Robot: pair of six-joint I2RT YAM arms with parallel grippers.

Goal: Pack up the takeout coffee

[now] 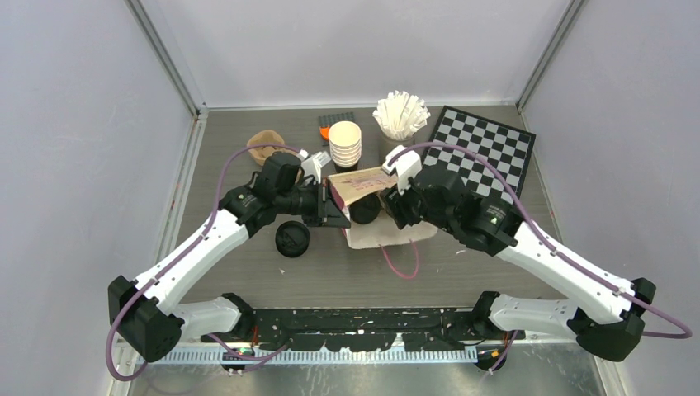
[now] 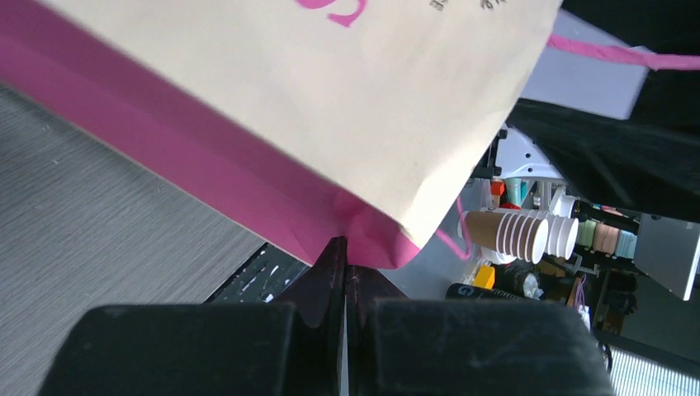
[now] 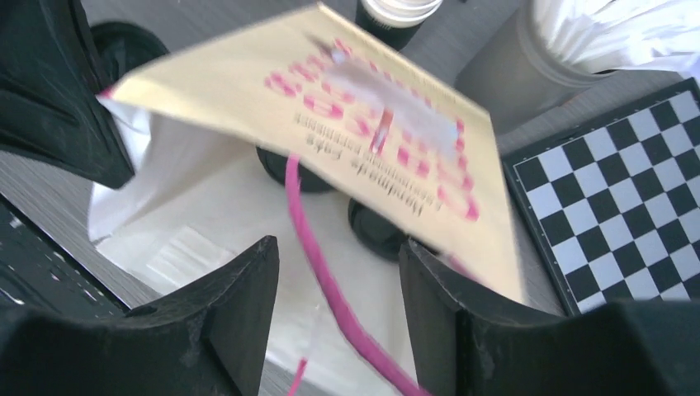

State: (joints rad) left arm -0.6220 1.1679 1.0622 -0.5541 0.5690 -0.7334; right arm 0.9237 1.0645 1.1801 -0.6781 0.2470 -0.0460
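A beige paper bag (image 1: 361, 185) with pink print stands upright mid-table, its white inside (image 3: 223, 214) showing. My left gripper (image 2: 347, 244) is shut on the bag's pink edge (image 2: 248, 198) and holds the top flap up. One takeout coffee (image 1: 291, 239), black lid up, stands on the table left of the bag. Another black lid (image 1: 366, 209) shows in the bag's mouth. Two dark round lids (image 3: 376, 235) sit under the flap in the right wrist view. My right gripper (image 3: 338, 247) is open at the mouth, the pink handle cord (image 3: 318, 247) running loose between its fingers.
Behind the bag stands a stack of lidless cream cups (image 1: 345, 144), with a holder of white paper sticks (image 1: 401, 115) to its right. A checkerboard (image 1: 483, 148) lies at the back right and a brown object (image 1: 266, 147) at the back left. Pink cord (image 1: 402, 266) trails toward me.
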